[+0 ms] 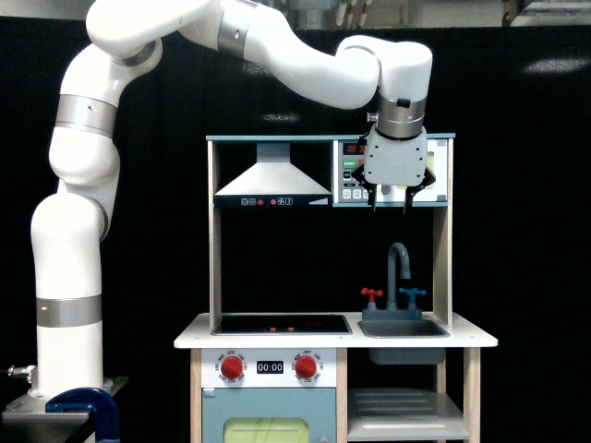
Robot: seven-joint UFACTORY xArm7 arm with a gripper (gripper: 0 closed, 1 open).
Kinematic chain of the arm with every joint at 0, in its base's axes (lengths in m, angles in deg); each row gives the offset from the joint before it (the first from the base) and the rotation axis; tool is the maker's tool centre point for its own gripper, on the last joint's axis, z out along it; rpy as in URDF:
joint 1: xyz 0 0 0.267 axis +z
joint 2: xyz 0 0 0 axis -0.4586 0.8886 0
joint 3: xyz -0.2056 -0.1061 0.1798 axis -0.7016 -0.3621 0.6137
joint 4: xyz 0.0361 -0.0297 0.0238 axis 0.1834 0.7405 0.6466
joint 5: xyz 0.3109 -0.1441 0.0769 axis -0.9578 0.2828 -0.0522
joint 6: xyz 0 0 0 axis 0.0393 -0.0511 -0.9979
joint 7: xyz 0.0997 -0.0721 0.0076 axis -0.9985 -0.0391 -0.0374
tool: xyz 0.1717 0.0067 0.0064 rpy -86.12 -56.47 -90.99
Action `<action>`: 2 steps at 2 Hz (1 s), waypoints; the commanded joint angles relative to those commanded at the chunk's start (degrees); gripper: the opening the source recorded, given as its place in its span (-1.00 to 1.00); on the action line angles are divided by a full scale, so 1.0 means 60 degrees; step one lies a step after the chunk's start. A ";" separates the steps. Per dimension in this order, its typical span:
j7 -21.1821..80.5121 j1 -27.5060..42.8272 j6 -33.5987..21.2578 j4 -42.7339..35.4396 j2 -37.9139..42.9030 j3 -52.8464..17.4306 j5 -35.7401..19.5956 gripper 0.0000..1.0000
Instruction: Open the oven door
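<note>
**rig_op:** My white two-fingered claw (390, 209) hangs in front of the small white-framed toy oven door (425, 170), dark fingers (375, 198) pointing down, spread apart and holding nothing. That door, with its pale yellow-green window, sits shut at the top of the wooden toy kitchen, right of the grey cooker hood (271, 177) as the exterior view shows it.

**benchwarmer:** Where do you grab?

**rig_op:** The handle, I reckon, but the claw body hides it, so I can't see it. The door looks light and stiff, probably thin wood or plastic, and I'd guess it swings easily. I'd pinch gently; yanking could rock the whole kitchen.
</note>
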 joint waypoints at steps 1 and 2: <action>-0.1468 0.0372 0.0004 -0.1278 0.0361 0.0717 0.0222 1.00; -0.2191 0.0523 0.0138 -0.1917 0.0660 0.1193 0.0404 1.00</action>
